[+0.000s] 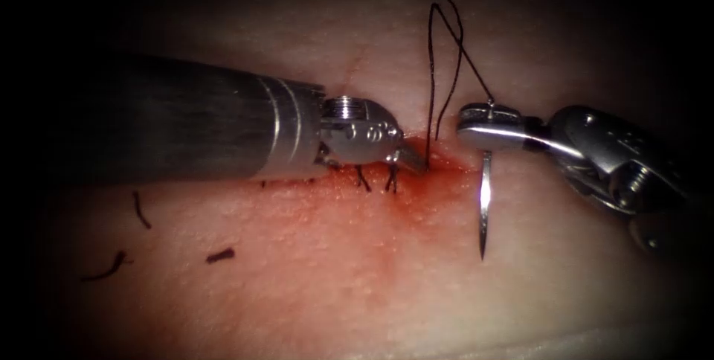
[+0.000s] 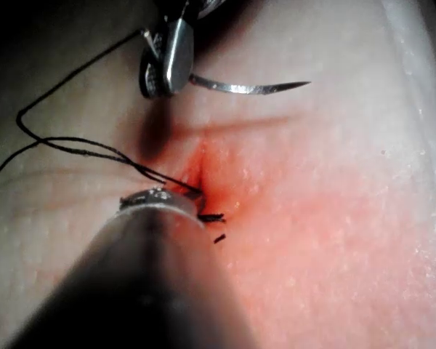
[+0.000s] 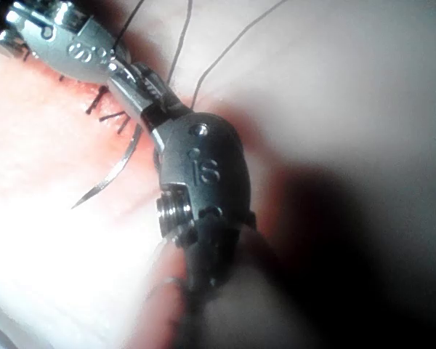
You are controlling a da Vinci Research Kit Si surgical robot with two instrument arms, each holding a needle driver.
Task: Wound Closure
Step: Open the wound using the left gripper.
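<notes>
Cut ends of thread scattered on the tissue left of the wound — short, dark, curled. Stitch tails standing stiff just beneath the left tool, partly masked by its steel wrist. Cut mostly hidden under those jaw tips; red fluid pooled around it, glossy, fading outward over pale, pebbled tissue.

Left tool clamped on the thread right at the cut. Thread thin, black, rising in a narrow loop, then slanting down to the needle's rear end.

Right tool clenched on the needle near its thread end, right of the cut. Needle bright, slender, curved — point hanging free above the tissue, not in it. Same grasp seen in left wrist view: needle projecting sideways from the closed jaws.
</notes>
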